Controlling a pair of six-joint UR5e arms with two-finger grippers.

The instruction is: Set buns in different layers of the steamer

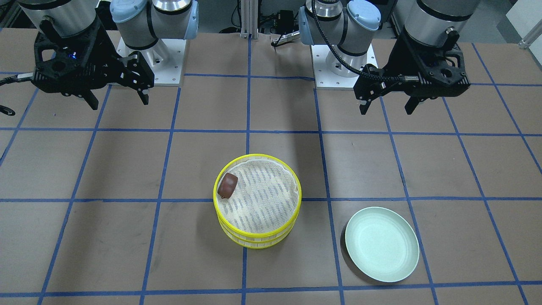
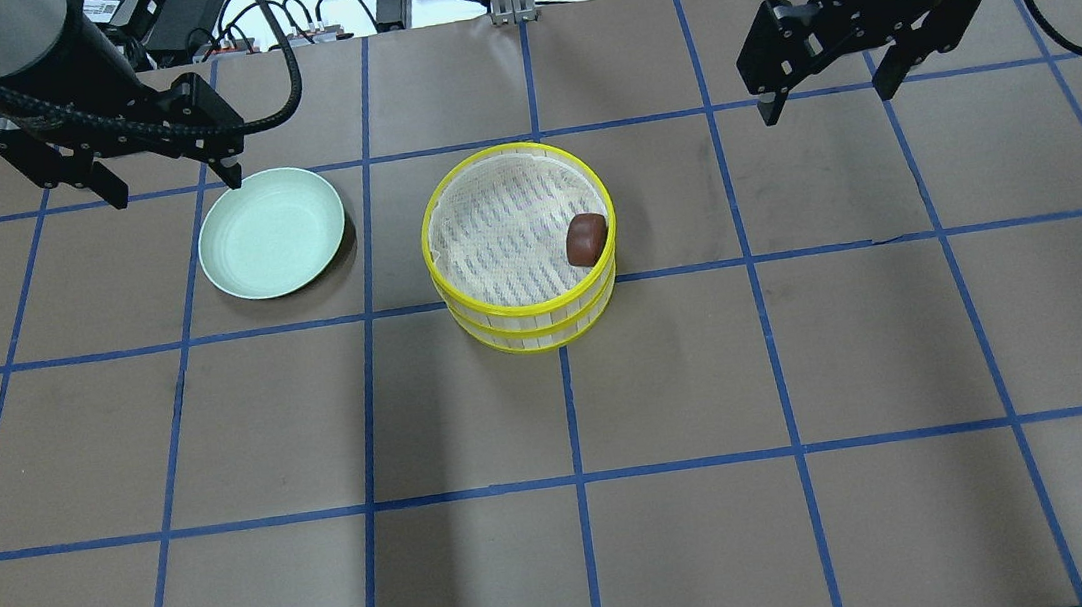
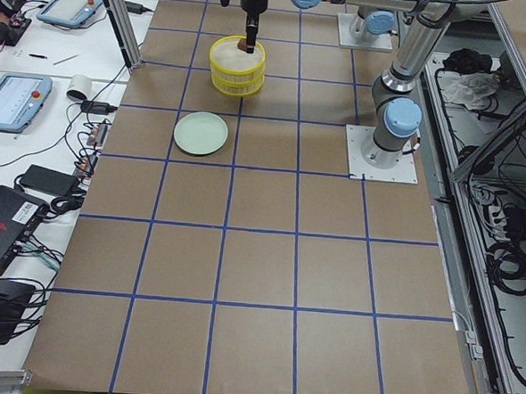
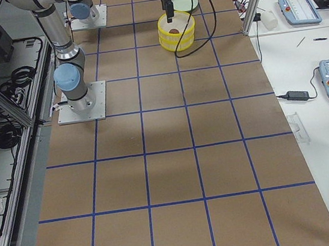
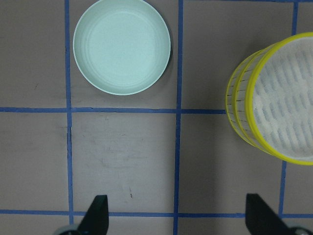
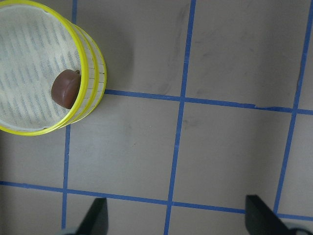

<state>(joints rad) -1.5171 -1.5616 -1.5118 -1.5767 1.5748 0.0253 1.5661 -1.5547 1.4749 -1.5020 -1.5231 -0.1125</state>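
Two yellow-rimmed steamer layers stand stacked mid-table, the top layer (image 2: 510, 149) on the lower layer (image 2: 535, 339). The dark reddish-brown bun (image 2: 585, 238) lies tilted against the top layer's rim on the white mesh; it also shows in the front view (image 1: 227, 185) and the right wrist view (image 6: 66, 88). The cream-white bun is hidden. My left gripper (image 2: 177, 186) is open and empty, raised by the plate's far edge. My right gripper (image 2: 826, 103) is open and empty, raised well off to the stack's right.
An empty pale green plate (image 2: 270, 231) sits on the table to the left of the stack, also in the left wrist view (image 5: 122, 46). Brown table paper with a blue tape grid surrounds both.
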